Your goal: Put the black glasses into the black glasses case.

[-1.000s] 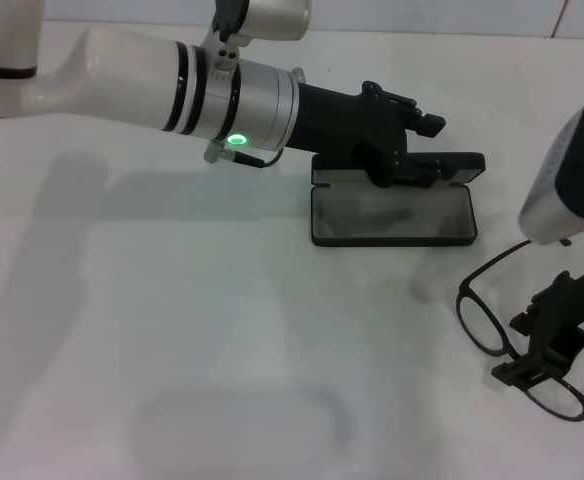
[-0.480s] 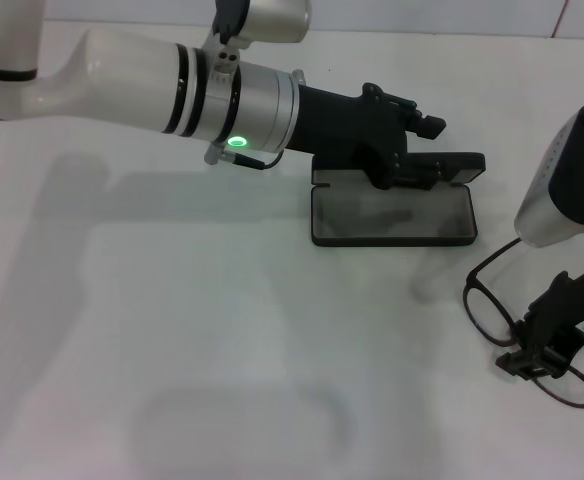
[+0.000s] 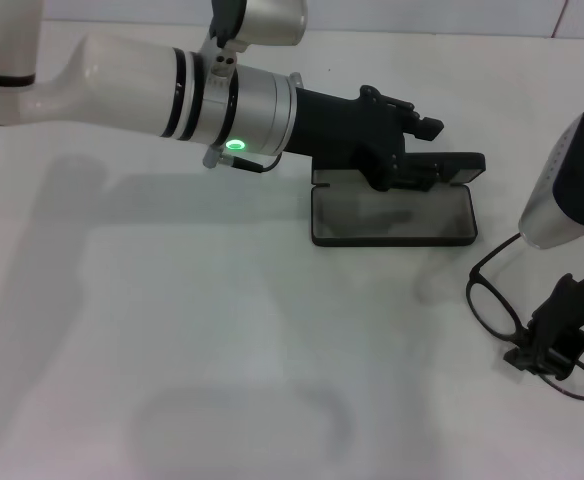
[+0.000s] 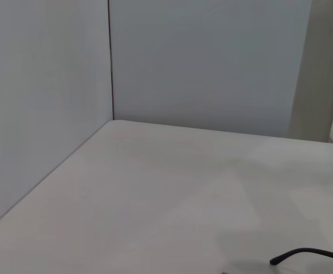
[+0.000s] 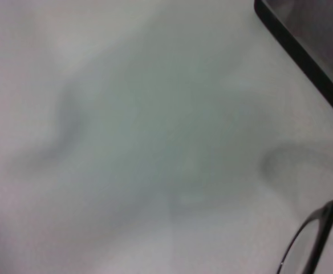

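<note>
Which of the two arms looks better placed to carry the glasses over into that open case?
The right one, probably. The right gripper is already at the black glasses, still closing on the frame. The left gripper is part open above the far edge of the black glasses case, holding nothing.

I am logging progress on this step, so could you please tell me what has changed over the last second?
The right tool, still closing on the black glasses, has moved them slightly to the robot's right and a little higher in the head view. The left tool stayed at the lid of the open black glasses case.
</note>
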You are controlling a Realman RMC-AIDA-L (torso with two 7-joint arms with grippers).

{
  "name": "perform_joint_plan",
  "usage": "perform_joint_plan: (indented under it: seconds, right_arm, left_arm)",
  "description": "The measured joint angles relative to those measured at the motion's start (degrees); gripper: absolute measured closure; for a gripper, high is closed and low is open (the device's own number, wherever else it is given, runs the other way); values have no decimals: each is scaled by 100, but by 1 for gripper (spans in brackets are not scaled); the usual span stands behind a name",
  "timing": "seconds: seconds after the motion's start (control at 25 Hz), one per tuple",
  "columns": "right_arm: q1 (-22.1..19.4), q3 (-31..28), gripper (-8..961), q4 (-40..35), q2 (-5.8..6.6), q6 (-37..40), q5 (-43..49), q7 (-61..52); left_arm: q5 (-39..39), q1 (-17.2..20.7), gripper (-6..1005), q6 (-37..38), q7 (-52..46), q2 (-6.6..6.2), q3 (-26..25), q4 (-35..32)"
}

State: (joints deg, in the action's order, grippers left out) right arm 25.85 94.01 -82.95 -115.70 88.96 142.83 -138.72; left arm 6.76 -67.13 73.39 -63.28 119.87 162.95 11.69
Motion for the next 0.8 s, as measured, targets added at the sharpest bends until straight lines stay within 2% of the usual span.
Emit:
perform_joint_plan:
  seconds: [0.28, 0.36, 0.52, 0.8]
  right_arm:
    - [-22, -34, 816, -74, 19, 12, 6, 112]
    - [-92, -232, 839, -198, 24, 91, -8, 253]
    - [-318, -872, 853, -442, 5, 485, -221, 707]
    - [-824, -2032, 856, -538, -8, 822, -1197, 1876]
  left_arm:
    - [-261, -1, 457, 50, -47, 1, 0, -137]
    - [-267, 10, 458, 60, -53, -1, 0, -171]
    - [22, 68, 460, 224, -61, -10, -8, -169]
    - [735, 354, 463, 1194, -71, -87, -2, -55]
